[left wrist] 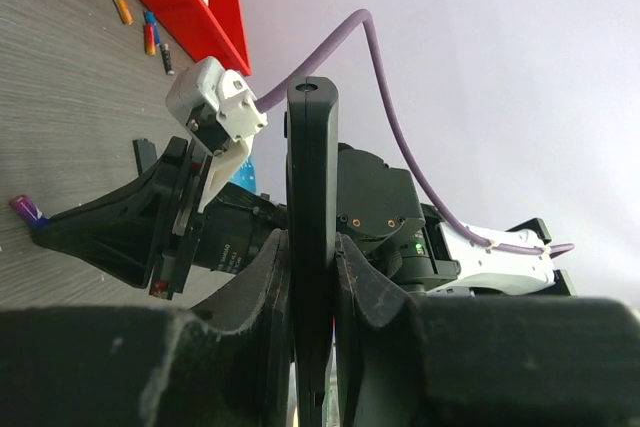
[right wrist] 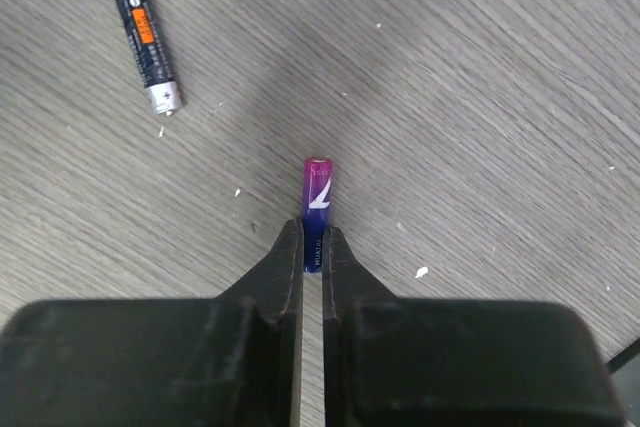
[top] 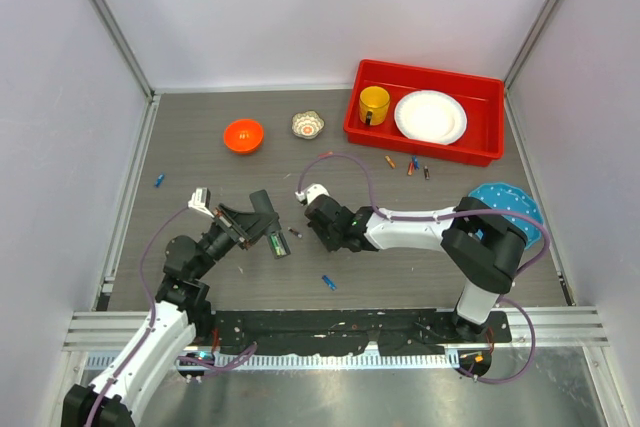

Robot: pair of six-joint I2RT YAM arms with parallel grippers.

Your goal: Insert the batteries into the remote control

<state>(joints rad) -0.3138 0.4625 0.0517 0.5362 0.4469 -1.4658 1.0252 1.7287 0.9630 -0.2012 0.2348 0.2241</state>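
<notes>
My left gripper [left wrist: 312, 252] is shut on the remote control [left wrist: 312, 167], a slim black bar held edge-on above the table; in the top view the gripper [top: 258, 223] holds the remote [top: 274, 240] left of centre. My right gripper [right wrist: 312, 237] is shut on a purple battery [right wrist: 317, 192], whose end sticks out past the fingertips just over the table. In the top view the right gripper [top: 314, 219] is close to the right of the remote. A black battery with an orange label [right wrist: 147, 43] lies on the table between them [top: 295, 232].
Loose batteries lie at the front [top: 328, 282], the far left [top: 159, 180] and, several together, before the red bin [top: 380, 140]. The bin holds a yellow mug [top: 374, 104] and a white plate [top: 430, 116]. An orange bowl [top: 243, 134], a small white bowl [top: 308, 125] and a blue plate [top: 505, 202] stand around.
</notes>
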